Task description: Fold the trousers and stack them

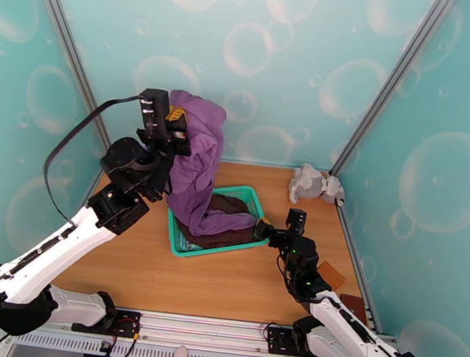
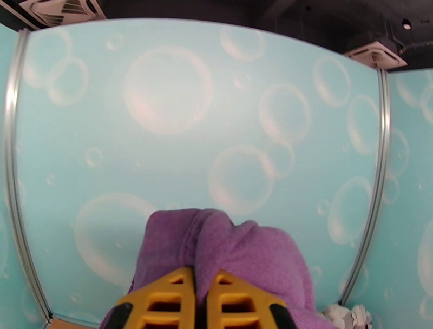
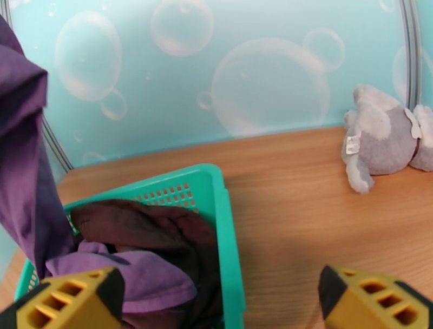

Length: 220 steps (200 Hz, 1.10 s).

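Right gripper (image 1: pixel 264 229) first, since it's closest to you: your jaws are spread wide with nothing between them, parked low just beside the right rim of the green basket (image 1: pixel 250 193).

That basket holds a dark brown garment (image 1: pixel 231 206) bunched along the bottom, with the lower end of the purple trousers (image 1: pixel 200 151) piled on top of it. From there the trousers rise out of the basket's left side in one long drape up to your left gripper (image 1: pixel 176 117). It's raised high, with its yellow fingers (image 2: pixel 162 300) clamped together on a fold of the purple fabric.

You can't tell which part of the trousers is pinched, waistband or leg, and the drape hides the basket's left half. Two flat brownish things (image 1: pixel 341 288) by your right arm are too small to make out.

Everything sits on a light wooden table (image 1: pixel 222 284). A grey plush toy (image 1: pixel 313 183) lies at the far right corner, well apart from the basket. Turquoise walls (image 1: pixel 285 45) printed with bubbles close in the back and sides.
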### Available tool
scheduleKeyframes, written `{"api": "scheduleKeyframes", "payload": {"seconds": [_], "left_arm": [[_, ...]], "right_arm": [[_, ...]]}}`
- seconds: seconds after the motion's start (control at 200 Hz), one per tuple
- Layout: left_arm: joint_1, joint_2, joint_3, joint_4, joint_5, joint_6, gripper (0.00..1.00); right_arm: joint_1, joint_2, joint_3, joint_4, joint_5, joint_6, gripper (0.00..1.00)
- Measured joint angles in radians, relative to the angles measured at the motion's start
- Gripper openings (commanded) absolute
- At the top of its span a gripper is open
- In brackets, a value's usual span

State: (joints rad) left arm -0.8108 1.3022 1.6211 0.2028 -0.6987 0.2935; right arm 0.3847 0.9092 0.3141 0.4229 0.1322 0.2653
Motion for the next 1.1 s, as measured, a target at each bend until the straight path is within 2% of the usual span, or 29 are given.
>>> {"api": "scheduleKeyframes", "payload": {"seconds": [0.13, 0.375, 0.525, 0.705, 0.96, 1.1], "left_arm": [[0.000, -0.025, 0.055, 0.162, -0.039, 0.143, 0.00], [0.002, -0.025, 0.245, 0.390, -0.036, 0.347, 0.00], [0.041, 0.014, 0.346, 0.500, -0.024, 0.477, 0.00], [0.134, 0.075, 0.458, 0.502, -0.016, 0.550, 0.00], [0.266, 0.082, 0.463, 0.467, -0.028, 0.570, 0.00], [0.306, 0.042, 0.408, 0.372, -0.040, 0.526, 0.00]], "right_arm": [[0.039, 0.020, 0.000, 0.004, 0.003, -0.025, 0.99], [0.053, 0.051, 0.006, 0.006, 0.011, -0.049, 0.99], [0.057, 0.057, 0.008, 0.008, 0.018, -0.053, 0.99], [0.064, 0.060, 0.008, 0.010, 0.022, -0.054, 0.99], [0.074, 0.069, 0.010, 0.026, 0.022, -0.062, 0.99], [0.085, 0.072, 0.010, 0.033, 0.010, -0.076, 0.99]]}}
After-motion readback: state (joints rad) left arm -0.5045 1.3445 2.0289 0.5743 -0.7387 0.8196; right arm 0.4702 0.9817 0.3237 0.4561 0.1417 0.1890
